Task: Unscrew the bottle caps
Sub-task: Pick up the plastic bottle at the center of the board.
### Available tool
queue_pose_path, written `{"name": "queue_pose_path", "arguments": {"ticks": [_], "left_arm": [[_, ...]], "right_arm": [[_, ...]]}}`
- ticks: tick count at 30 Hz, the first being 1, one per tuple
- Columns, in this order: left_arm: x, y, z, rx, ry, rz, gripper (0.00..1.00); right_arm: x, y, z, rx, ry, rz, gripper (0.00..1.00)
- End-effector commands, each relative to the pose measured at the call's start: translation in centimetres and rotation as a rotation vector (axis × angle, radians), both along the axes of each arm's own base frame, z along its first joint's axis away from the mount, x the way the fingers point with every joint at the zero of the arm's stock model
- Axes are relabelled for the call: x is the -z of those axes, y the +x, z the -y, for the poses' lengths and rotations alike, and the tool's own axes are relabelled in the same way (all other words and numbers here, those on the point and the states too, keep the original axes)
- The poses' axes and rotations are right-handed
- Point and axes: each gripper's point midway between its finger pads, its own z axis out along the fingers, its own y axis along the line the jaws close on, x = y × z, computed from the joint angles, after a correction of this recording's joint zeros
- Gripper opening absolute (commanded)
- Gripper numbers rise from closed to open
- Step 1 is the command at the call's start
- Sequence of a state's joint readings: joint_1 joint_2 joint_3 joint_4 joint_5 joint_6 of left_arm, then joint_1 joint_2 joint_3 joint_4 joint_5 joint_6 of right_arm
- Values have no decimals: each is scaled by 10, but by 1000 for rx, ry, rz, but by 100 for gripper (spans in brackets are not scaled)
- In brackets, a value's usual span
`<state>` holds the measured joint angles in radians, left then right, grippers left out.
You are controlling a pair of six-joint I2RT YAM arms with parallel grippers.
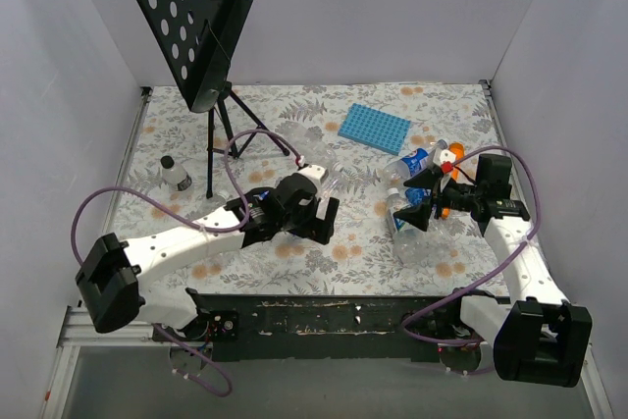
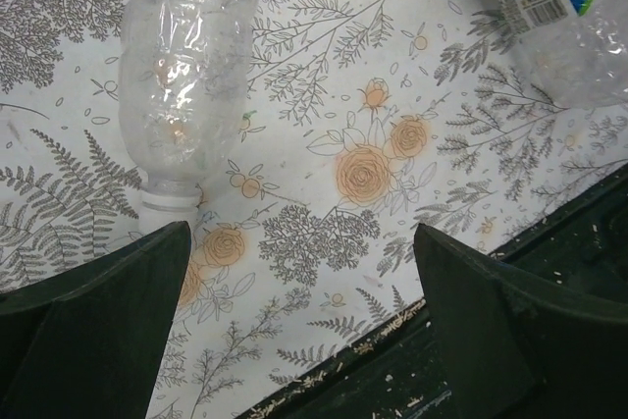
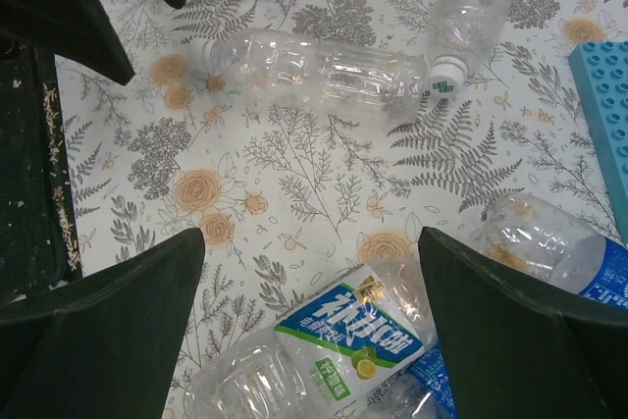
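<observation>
Left wrist view: clear bottle (image 2: 186, 66) lying on table (image 2: 324, 66), white cap (image 2: 169, 215) just beside left end effector (image 2: 299, 242), spread, empty; right end effector (image 3: 312, 242) spread too; bottle probably light, thin, crushable; grip stiff neck, twist cap.

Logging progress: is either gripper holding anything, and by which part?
Nothing is held. The left gripper and the right gripper both stand open above the bottles.

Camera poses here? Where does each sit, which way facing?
Top external: above, behind the bases, looking down at the floral table; left arm and right arm show.
Left wrist: on left arm, facing down at a plain bottle; left gripper open.
Right wrist: on right arm, facing down at scattered bottles; right gripper open.
Shared: blue tray, top and right wrist.
</observation>
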<state>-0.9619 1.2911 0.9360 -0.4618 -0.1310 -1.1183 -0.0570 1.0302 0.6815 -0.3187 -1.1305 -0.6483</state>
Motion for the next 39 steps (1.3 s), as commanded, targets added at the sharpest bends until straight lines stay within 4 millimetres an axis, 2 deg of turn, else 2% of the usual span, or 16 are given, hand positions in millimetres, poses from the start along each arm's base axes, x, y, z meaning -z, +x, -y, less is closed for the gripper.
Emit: {"name": "queue_pose_path", "arguments": {"ticks": [1,7,9,15,18,24,30,36,39], "left_arm": [[-1,16,1,-9,99,43,98],[7,47,5,-14,242,111,98],[20,56,6,0,291,100,98],[33,90,10,14,320,97,98],[44,101,8,12,347,80,95],[67,103,4,34,380,26,90],[79,103,6,51,376,1,85],[90,99,8,84,379,-29,72],[95,95,8,106,378,-46,62]], "right_arm": [[-3,-4,0,-27,24,53,98],[-3,-5,-1,-36,34,41,98],[-4,-5,-1,-34,31,46,98],[-5,-6,0,-31,27,53,98],[-7,-6,-1,-35,27,62,98],[-7,-7,-1,-42,29,61,98],[-7,-7,-2,-44,30,57,98],[-8,-8,-1,-47,30,64,98],[-9,-9,-2,-48,30,65,98]]}}
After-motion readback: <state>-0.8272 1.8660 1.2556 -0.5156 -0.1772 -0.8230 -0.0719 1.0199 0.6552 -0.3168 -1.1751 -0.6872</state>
